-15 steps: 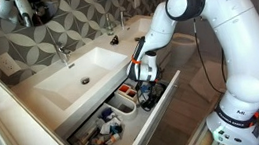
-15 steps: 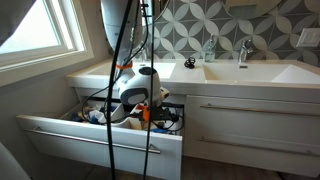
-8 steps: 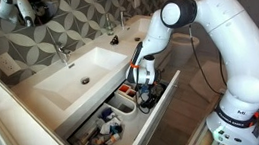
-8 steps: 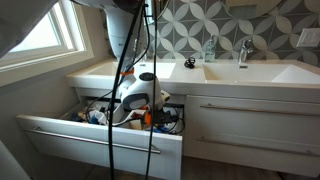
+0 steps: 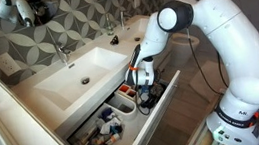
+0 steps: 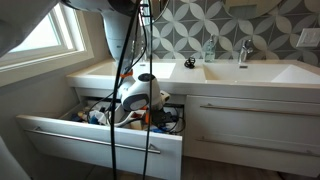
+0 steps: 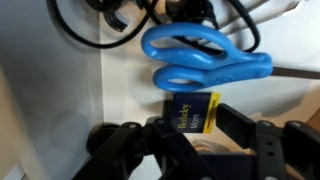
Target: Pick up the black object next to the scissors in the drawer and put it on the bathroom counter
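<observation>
In the wrist view the black object point(image 7: 188, 112), a small dark tag with white lettering and a yellow edge, lies just below the blue-handled scissors point(image 7: 205, 55) on the white floor of the drawer point(image 7: 60, 100). My gripper point(image 7: 192, 128) reaches in from the bottom of that view, and its two black fingers press against the left and right sides of the object. In both exterior views the gripper point(image 5: 144, 89) point(image 6: 148, 112) is down inside the open drawer point(image 5: 163, 110) point(image 6: 100, 135), below the bathroom counter point(image 5: 32, 100) point(image 6: 250, 72). The object is hidden there.
Black cables point(image 7: 120, 25) coil just above the scissors. White divider bins point(image 5: 124, 104) and mixed toiletries point(image 5: 103, 136) fill the drawer. A basin point(image 5: 74, 75) and chrome faucets point(image 5: 63, 53) point(image 6: 243, 50) sit on the counter. A cable point(image 6: 125, 90) hangs across an exterior view.
The arm has shifted slightly at the drawer, with the gripper still down inside it. The jaws have closed in from wide open onto the black object.
</observation>
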Motion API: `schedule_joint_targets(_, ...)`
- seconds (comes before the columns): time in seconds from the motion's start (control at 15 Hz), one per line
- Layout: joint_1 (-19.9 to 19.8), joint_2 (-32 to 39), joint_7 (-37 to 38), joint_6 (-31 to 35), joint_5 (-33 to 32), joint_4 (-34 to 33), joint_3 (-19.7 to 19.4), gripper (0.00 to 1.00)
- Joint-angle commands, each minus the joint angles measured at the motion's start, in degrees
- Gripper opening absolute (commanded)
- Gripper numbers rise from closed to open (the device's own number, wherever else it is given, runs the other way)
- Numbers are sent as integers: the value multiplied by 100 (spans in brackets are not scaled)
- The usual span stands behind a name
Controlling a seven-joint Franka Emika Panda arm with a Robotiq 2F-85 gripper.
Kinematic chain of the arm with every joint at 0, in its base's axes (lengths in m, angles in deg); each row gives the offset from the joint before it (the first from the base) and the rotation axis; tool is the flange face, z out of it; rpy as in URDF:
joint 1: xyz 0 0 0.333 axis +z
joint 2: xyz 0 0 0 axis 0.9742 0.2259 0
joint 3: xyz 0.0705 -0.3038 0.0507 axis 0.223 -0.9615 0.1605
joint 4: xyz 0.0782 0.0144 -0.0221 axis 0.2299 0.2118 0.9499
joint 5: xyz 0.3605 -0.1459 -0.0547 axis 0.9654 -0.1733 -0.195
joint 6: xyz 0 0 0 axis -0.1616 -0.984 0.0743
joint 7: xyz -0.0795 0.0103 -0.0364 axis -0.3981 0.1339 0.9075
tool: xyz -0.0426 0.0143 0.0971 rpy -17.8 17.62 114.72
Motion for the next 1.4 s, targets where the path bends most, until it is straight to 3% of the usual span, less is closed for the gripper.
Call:
schedule_joint_targets(0.0,267,94,78,14,108,-126,-272,38)
schedule_joint_targets(0.2,333,16,123,2,104,-78,-334,21)
schedule_joint_targets(0.47,363,-276,149,-98,140,126,-376,15)
schedule_joint_targets(0.53,465,-409,169,-166,214,244,-484,5)
schedule_joint_targets(0.6,686,-583,1233,-223,-729,539,-853,0)
schedule_joint_targets(1.0,1110,-980,3242,-600,-2658,1030,-1588,0)
schedule_joint_targets(1.33,1221,-1150,4367,-641,-3824,1212,-1853,1)
